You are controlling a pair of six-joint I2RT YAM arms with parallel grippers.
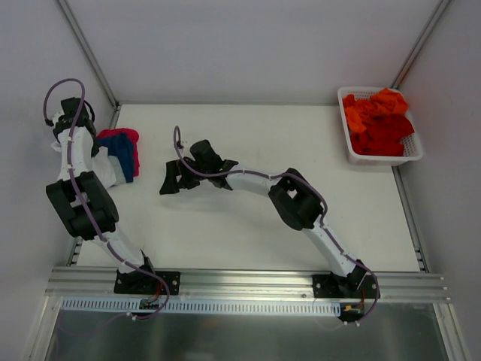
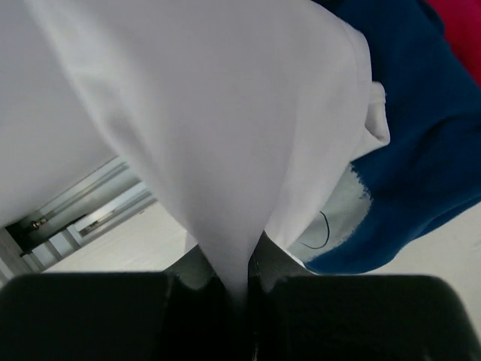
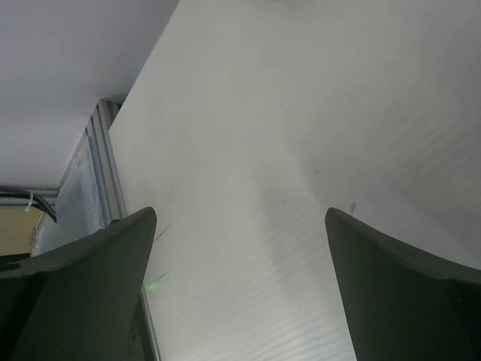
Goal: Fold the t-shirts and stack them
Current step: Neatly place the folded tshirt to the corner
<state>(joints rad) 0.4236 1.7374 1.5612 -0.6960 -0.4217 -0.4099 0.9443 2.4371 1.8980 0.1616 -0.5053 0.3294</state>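
Observation:
My left gripper (image 2: 239, 280) is shut on a fold of the plain white t-shirt (image 2: 210, 113), which fans out from between the jaws. Behind it lies the navy t-shirt (image 2: 421, 150) with white print, and a strip of the pink-red t-shirt (image 2: 460, 30). In the top view these three lie in a pile at the table's far left: pink-red (image 1: 119, 135), navy (image 1: 125, 156), white (image 1: 109, 171), with my left gripper (image 1: 95, 147) at the pile's left side. My right gripper (image 1: 179, 183) is open and empty over bare table just right of the pile; it also shows in the right wrist view (image 3: 240, 286).
A white lattice basket (image 1: 415, 153) at the far right corner holds orange (image 1: 372, 109) and red (image 1: 387, 135) t-shirts. An aluminium rail (image 1: 248, 283) runs along the near edge. A frame rail (image 3: 105, 173) borders the table's left side. Grey walls stand close on three sides.

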